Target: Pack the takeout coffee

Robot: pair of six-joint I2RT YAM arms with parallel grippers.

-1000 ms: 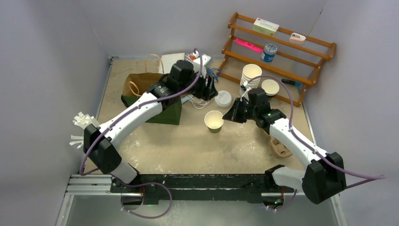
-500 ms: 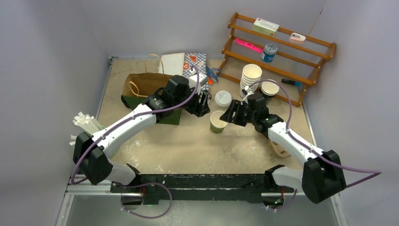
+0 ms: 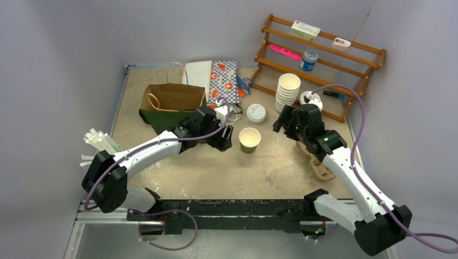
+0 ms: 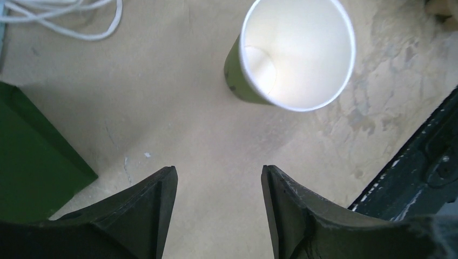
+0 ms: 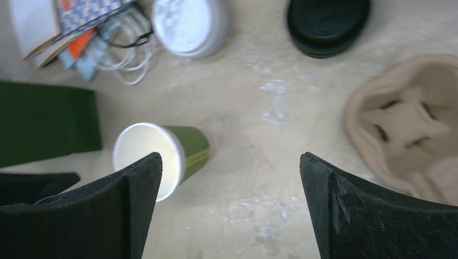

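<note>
Overhead first: you see the takeout coffee cup (image 3: 249,140) standing upright on the sandy table (image 3: 216,172), near the middle, its mouth open and its inside pale. Your left gripper (image 3: 226,141) sits low just beside the cup on its left. Your right gripper (image 3: 282,120) hangs to the cup's right and a little farther back, apart from it. A loose white lid (image 3: 256,113) lies just behind the cup. The stack of white cups (image 3: 288,89) stands farther back still, in front of the wooden rack (image 3: 324,65). The paper bag (image 3: 172,98) stands open behind your left arm, and a cardboard cup carrier (image 3: 324,170) lies beside your right arm.

Left wrist next: your left gripper (image 4: 219,175) has its jaws parted with only bare table between them, grasping nothing. The takeout coffee cup (image 4: 294,54) stands ahead of the fingertips and off to the right of the gap, clear of both fingers (image 4: 156,199). The green side of the paper bag (image 4: 32,151) fills the left edge.

Right wrist last: your right gripper (image 5: 229,159) is spread wide and released, with nothing between the fingers. The takeout coffee cup (image 5: 167,154) shows at the tip of one finger, which hides part of its rim. The white lid (image 5: 186,24) and a pile of black lids (image 5: 327,24) lie beyond, with the cup carrier (image 5: 410,118) at the right.
</note>
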